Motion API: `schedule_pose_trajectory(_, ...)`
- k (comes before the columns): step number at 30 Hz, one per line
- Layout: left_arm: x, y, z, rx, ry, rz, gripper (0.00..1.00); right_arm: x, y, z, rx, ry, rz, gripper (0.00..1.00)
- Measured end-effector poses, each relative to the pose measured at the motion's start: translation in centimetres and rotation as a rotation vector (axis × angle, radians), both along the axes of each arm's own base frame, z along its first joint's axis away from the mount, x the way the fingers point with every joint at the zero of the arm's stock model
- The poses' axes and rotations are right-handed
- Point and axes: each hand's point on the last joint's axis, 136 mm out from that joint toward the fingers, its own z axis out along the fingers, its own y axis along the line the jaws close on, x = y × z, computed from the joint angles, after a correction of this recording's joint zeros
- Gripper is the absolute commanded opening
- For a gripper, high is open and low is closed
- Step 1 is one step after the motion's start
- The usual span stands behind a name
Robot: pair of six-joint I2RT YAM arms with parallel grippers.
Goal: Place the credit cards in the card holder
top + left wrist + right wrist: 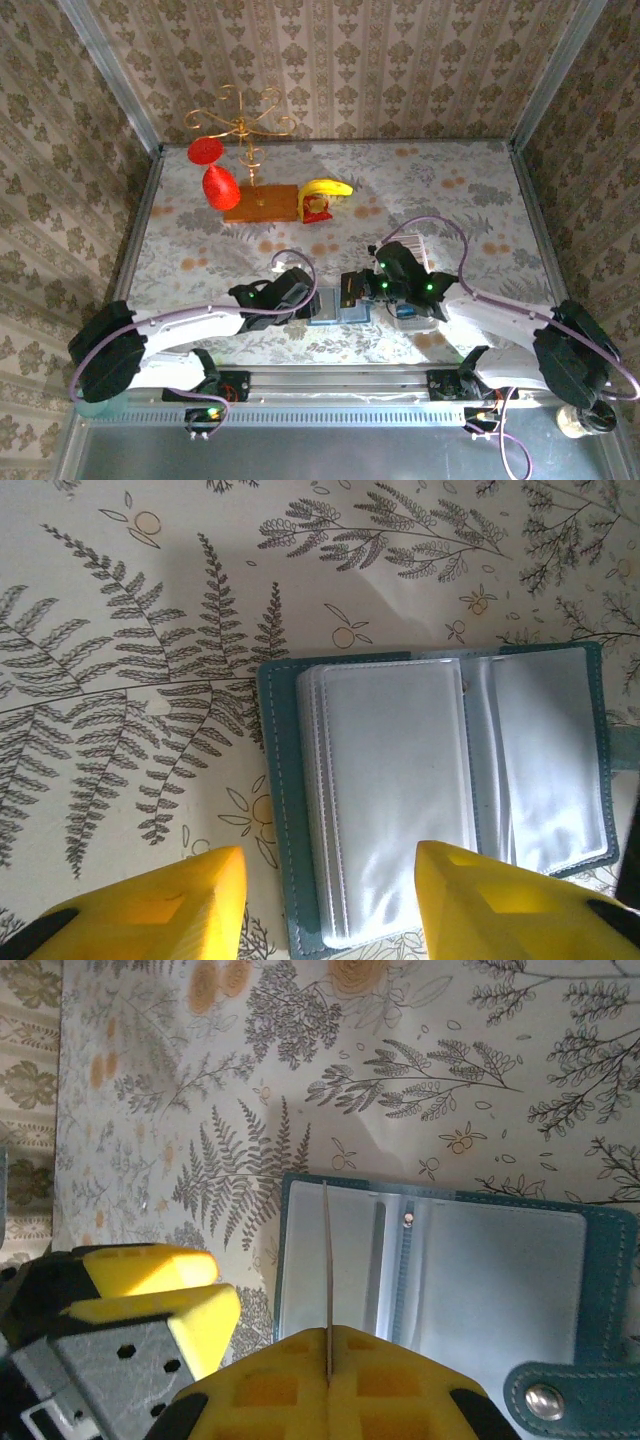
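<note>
The card holder (283, 810) is found lying open and flat on the fern-printed table (120, 630), clear sleeves up, at the near edge between the two arms. The left gripper (328, 865) is seen above the holder's left half, jaws apart, nothing held. One credit card (326, 1260) is clamped edge-on in the closed right gripper (327, 1350), above the open sleeves.

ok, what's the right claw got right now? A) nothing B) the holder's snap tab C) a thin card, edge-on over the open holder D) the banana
C: the right wrist view shows the right claw shut on a thin card, seen edge-on above the open teal card holder.
</note>
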Motion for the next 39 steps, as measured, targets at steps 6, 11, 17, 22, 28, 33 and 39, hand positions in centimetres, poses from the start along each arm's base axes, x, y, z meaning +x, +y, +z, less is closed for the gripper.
schedule_pose_trajectory(6, 0.1, -0.2, -0.6, 0.019, 0.013, 0.001, 0.55, 0.5, 0.5, -1.6, -0.003, 0.035, -0.015, 0.0)
schedule_pose_trajectory(11, 0.0, -0.3, -1.4, 0.042, 0.034, -0.004, 0.54, 0.5, 0.5, -2.0, -0.01, 0.044, -0.017, 0.0)
schedule_pose_trajectory(17, 0.0, -0.9, -1.3, 0.047, 0.043, -0.014, 0.54, 0.6, 0.5, -2.4, -0.016, 0.051, -0.017, 0.0)
schedule_pose_trajectory(22, 0.1, -1.7, -1.3, 0.057, 0.057, -0.03, 0.55, 0.5, 0.5, -2.7, -0.022, 0.059, -0.018, 0.0)
schedule_pose_trajectory(28, -0.2, -1.5, -1.9, 0.091, 0.084, -0.047, 0.56, 0.8, 0.7, -3.2, -0.02, 0.063, -0.021, 0.0)
schedule_pose_trajectory(33, -0.5, -1.5, -2.1, 0.111, 0.1, -0.057, 0.54, 0.7, 0.7, -3.9, -0.033, 0.077, -0.022, 0.0)
schedule_pose_trajectory(39, -0.8, -1.2, -2.7, 0.146, 0.118, -0.062, 0.52, 1.0, 0.9, -4.0, -0.024, 0.077, -0.027, 0.0)
